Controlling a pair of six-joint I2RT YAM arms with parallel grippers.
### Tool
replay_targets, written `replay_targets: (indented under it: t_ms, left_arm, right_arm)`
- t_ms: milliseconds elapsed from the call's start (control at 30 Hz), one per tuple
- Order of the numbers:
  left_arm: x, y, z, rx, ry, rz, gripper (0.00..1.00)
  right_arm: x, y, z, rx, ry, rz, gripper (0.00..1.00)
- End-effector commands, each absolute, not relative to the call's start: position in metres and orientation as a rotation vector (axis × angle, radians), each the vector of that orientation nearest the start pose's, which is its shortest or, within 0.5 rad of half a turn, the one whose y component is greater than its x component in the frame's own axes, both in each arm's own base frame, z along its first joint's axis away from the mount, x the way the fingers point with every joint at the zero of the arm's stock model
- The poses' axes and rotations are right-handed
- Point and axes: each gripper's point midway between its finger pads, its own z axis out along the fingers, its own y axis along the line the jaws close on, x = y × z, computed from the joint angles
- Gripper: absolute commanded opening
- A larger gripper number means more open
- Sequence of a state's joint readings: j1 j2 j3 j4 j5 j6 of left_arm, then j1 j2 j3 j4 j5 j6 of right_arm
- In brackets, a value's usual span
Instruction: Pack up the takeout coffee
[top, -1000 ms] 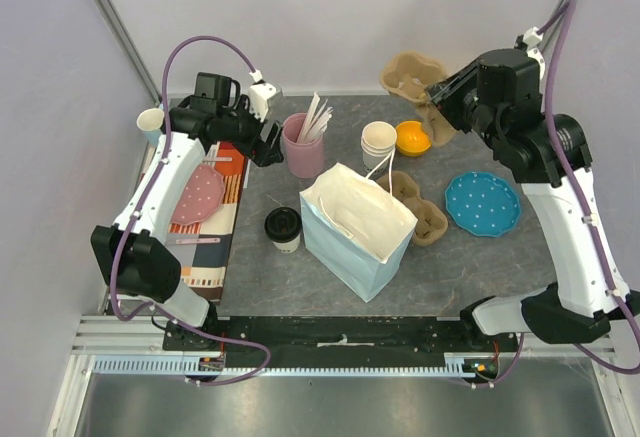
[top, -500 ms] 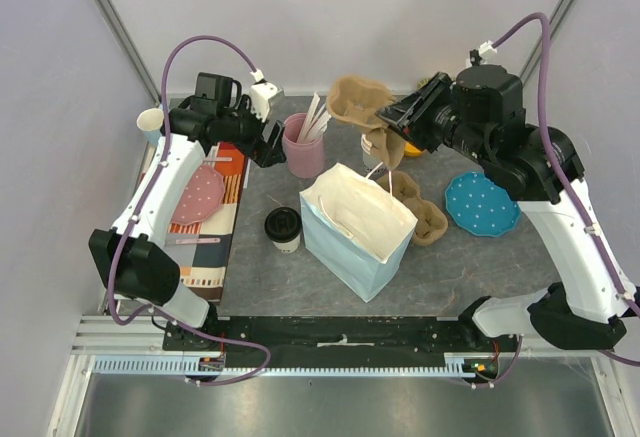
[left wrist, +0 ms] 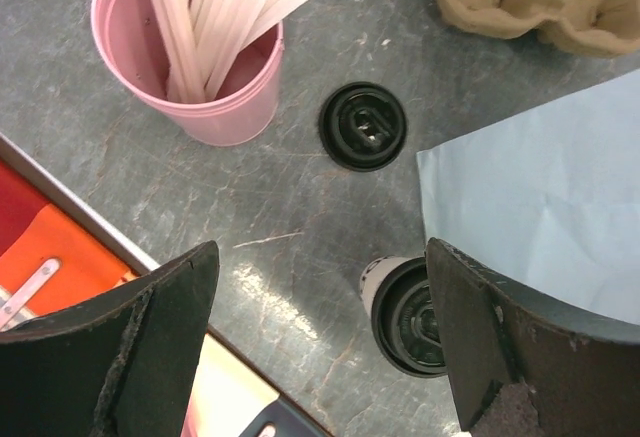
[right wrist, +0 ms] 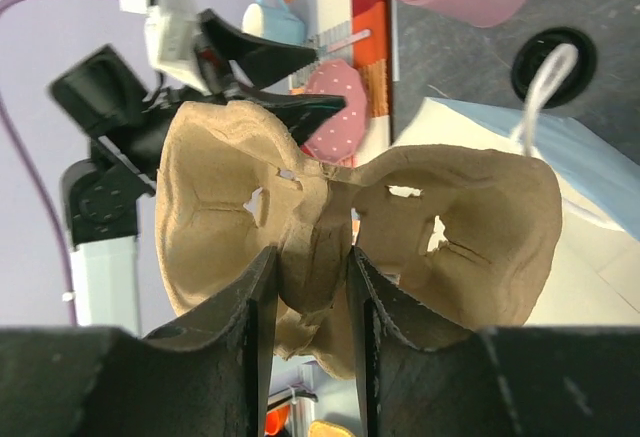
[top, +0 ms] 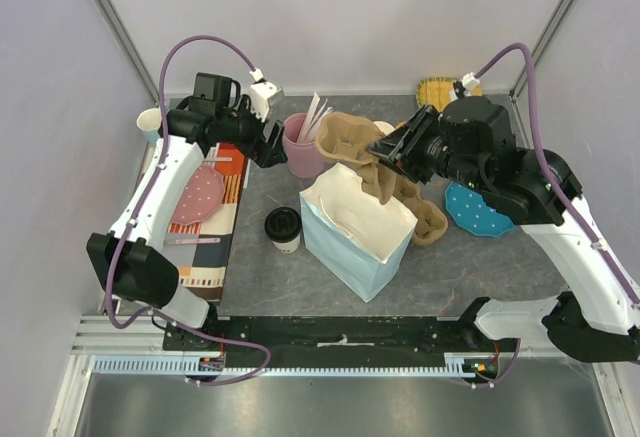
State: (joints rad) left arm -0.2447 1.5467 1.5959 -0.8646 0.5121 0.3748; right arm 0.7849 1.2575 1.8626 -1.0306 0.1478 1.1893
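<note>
The takeout coffee (top: pixel 283 227), a small white cup with a black lid, stands on the grey mat left of the pale blue paper bag (top: pixel 358 227). It also shows in the left wrist view (left wrist: pixel 410 317) beside the bag (left wrist: pixel 540 197). My left gripper (top: pixel 268 142) hangs open and empty above the mat near the pink cup; the coffee sits by its right finger (left wrist: pixel 520 357). My right gripper (top: pixel 392 149) is shut on a brown cardboard cup carrier (top: pixel 355 147) and holds it in the air over the bag's open top. The fingers (right wrist: pixel 245 327) pinch the carrier's middle ridge (right wrist: pixel 315 247).
A pink cup of stirrers (top: pixel 303 142) stands behind the bag, and a loose black lid (left wrist: pixel 363 125) lies beside it. A second carrier (top: pixel 428 215) and a blue dotted plate (top: pixel 482 212) lie right of the bag. A striped mat with a pink plate (top: pixel 197 197) is at the left.
My right arm has swung left with the cardboard carrier, from the back right to over the bag. My left arm and the coffee have not moved.
</note>
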Motion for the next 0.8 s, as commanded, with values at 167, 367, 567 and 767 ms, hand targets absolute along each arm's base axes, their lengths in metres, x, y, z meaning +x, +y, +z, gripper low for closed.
replay_targets:
  t_ms: [167, 367, 567, 767]
  left_arm:
    - [0.317, -0.196, 0.320, 0.921, 1.954, -0.792, 0.90]
    - [0.297, -0.208, 0.323, 0.929, 1.962, -0.915, 0.90]
    - [0.291, -0.217, 0.323, 0.924, 1.981, -0.966, 0.90]
    - [0.295, -0.221, 0.312, 0.899, 2.033, -0.976, 0.88]
  right_arm:
    - [0.215, 0.246, 0.384, 0.572, 2.244, 0.962, 0.40]
    - [0.217, 0.235, 0.372, 0.615, 2.277, 0.853, 0.40]
    - [0.214, 0.242, 0.356, 0.626, 2.341, 0.811, 0.40]
    - [0.222, 0.247, 0.362, 0.610, 2.349, 0.770, 0.41]
